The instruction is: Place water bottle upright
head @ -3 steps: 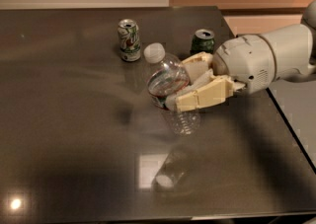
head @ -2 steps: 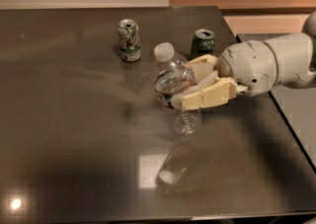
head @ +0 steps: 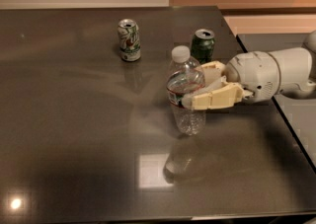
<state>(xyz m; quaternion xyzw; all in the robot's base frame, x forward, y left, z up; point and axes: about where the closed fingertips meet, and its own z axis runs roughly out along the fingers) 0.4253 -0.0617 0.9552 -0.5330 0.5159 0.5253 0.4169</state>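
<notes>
The water bottle [head: 186,90], clear ribbed plastic with a white cap and a red-edged label, stands nearly upright on the dark table [head: 74,134], right of centre. Its base rests on or just above the tabletop. My gripper [head: 195,87] reaches in from the right. Its cream fingers [head: 212,97] are closed around the bottle's middle, one in front and one behind.
A white-and-green can [head: 129,40] stands at the back, left of the bottle. A green can [head: 203,45] stands just behind the bottle and gripper. The table's right edge [head: 276,114] runs close under my arm.
The bottle has turned from tilted, cap pointing back-left, to nearly upright. The gripper has moved slightly right and down with it, still holding it.
</notes>
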